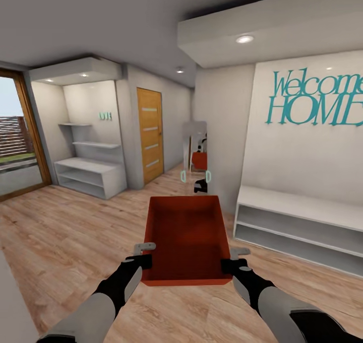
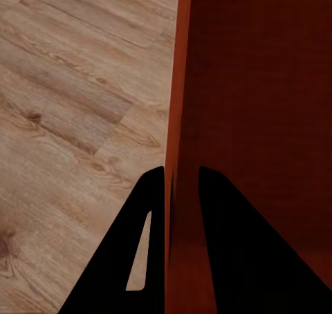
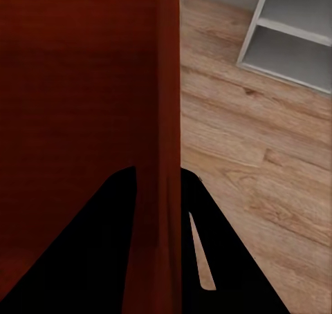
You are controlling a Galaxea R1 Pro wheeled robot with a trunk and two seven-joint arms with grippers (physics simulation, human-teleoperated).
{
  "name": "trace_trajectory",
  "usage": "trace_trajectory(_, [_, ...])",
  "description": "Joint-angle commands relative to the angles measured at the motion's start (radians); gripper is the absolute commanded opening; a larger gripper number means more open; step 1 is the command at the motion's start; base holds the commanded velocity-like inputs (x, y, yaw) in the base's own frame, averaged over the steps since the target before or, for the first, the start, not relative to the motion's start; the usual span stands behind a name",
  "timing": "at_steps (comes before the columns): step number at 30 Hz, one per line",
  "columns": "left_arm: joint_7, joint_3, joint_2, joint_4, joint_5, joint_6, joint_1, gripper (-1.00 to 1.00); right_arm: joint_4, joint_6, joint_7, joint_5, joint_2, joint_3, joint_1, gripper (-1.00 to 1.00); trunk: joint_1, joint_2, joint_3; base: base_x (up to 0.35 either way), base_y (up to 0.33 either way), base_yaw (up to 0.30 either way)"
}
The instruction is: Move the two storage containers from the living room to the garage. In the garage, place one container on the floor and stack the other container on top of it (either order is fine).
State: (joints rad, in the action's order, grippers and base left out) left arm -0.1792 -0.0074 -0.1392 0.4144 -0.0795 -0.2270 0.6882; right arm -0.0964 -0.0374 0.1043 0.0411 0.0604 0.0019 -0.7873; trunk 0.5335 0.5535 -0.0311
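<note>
Carrying view of one orange-red storage container (image 1: 186,242), held above the light wood-plank floor (image 1: 65,242) between both arms. The left gripper (image 1: 145,260) is clamped on the container's left wall near its near corner; the left wrist view shows that wall (image 2: 181,86) passing between the two dark fingers (image 2: 138,245), one inside the bin and one outside. The right gripper (image 1: 228,265) is clamped likewise on the right wall, and in the right wrist view the wall (image 3: 168,86) again runs between the fingers (image 3: 200,245). The container sits open side up, level, its interior bare. Far ahead, a narrow mirror (image 1: 196,154) on the wall reflects the robot and the red bin. To the right stands a low white shelf bench (image 1: 297,222) beneath teal "Welcome HOME" lettering (image 1: 317,98). To the far left are a wooden door (image 1: 150,134), white alcove shelving (image 1: 91,172) and a wood-framed glass door (image 1: 17,136).
</note>
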Motion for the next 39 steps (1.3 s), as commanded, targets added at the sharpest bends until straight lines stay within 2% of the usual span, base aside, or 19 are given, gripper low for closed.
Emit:
trace_trajectory(1, [-0.028, -0.006, 0.032, 0.0, 0.006, -0.008, -0.001, -1.0, -0.008, -0.002, 0.002, 0.007, 0.0, -0.037, -0.001, -1.0, 0.001, 0.001, 0.0, 0.324, 0.0, 0.0])
trace_trajectory(14, [-0.028, -0.006, 0.032, 0.0, 0.006, -0.008, -0.001, -1.0, -0.009, 0.002, 0.002, 0.008, -0.001, -0.037, -0.001, -1.0, 0.001, 0.001, 0.0, 0.324, 0.0, 0.007])
trace_trajectory(30, [-0.028, -0.006, 0.032, 0.0, 0.006, -0.008, -0.001, -1.0, -0.009, 0.002, 0.002, 0.007, -0.002, -0.037, -0.001, -1.0, 0.001, 0.001, 0.0, 0.324, 0.0, 0.246])
trace_trajectory(39, [-0.028, -0.006, 0.032, 0.0, 0.006, -0.008, -0.001, -1.0, -0.009, 0.001, 0.002, 0.006, -0.002, -0.037, -0.001, -1.0, 0.001, 0.001, 0.0, 0.324, 0.0, 0.023])
